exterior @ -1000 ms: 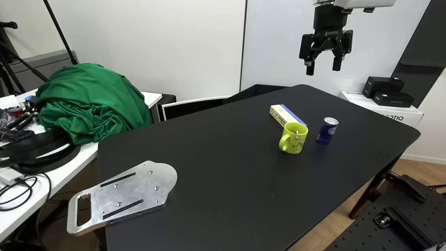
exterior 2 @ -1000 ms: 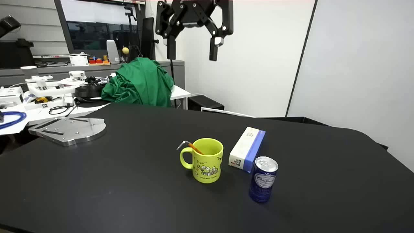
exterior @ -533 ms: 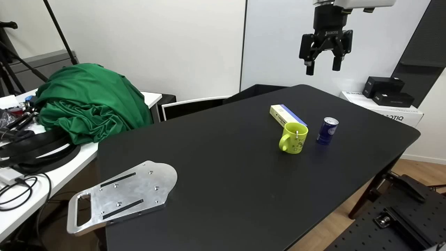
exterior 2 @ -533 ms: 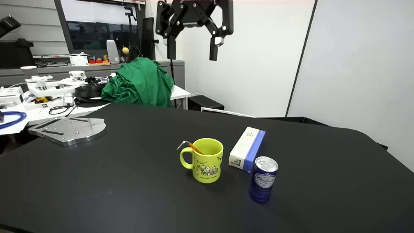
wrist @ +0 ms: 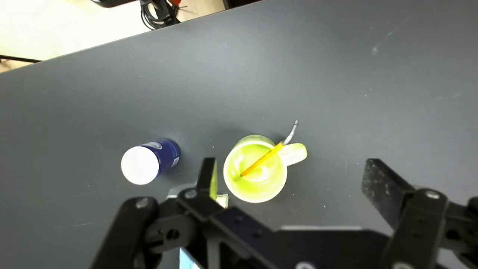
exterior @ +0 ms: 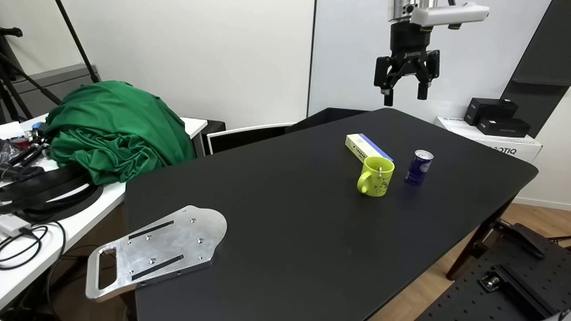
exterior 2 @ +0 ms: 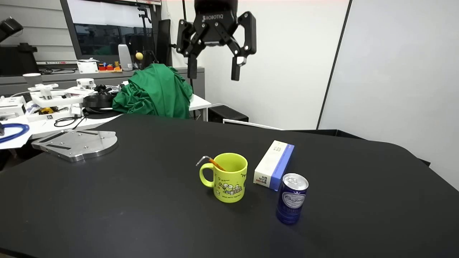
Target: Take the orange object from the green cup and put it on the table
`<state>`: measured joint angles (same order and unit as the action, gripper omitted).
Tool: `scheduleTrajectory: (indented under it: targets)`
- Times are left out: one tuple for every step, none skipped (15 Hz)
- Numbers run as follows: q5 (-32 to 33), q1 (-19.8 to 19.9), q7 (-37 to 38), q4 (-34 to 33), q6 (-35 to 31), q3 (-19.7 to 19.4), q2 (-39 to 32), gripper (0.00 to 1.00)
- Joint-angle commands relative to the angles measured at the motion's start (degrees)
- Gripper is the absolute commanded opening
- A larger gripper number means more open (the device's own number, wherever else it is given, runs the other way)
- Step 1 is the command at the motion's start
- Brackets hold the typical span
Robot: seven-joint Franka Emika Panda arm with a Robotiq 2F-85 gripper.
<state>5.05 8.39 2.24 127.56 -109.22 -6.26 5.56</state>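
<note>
Our black gripper (exterior 2: 214, 74) hangs, jaws apart, well above the matte black table (exterior 2: 107, 200). In the wrist view the slim orange silver-tipped stick (wrist: 263, 158) leans out of the handled yellow-green mug (wrist: 257, 190) toward one o'clock; we should pinch squarely across it, then draw along its slant.

White wall panels (exterior: 200, 53), wood floor (exterior: 546, 222), cluttered white desk (exterior: 84, 223), low grey cabinet (exterior 2: 199, 86)
</note>
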Motion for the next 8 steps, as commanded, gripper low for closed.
scheduleTrajectory:
  targets:
    - [-0.1,-0.9,4.4,-7.6,3.2,0.2,-9.9,1.00]
    - [-0.3,-1.0,5.5,-9.2,4.1,0.2,-12.6,1.00]
    - [-0.7,-1.2,6.8,-10.8,5.1,0.0,-15.2,1.00]
    - [-0.8,-1.3,8.1,-12.3,6.1,-0.1,-17.6,1.00]
    - [-1.6,-1.4,8.2,-13.8,7.3,-0.2,-19.8,1.00]
    - [-2.3,-1.3,8.6,-15.2,8.2,-0.3,-22.0,1.00]
    - [-3.2,-1.2,8.5,-16.5,9.0,-0.4,-23.9,1.00]
    - [-4.2,-1.0,8.2,-17.7,9.7,-0.4,-25.5,1.00]
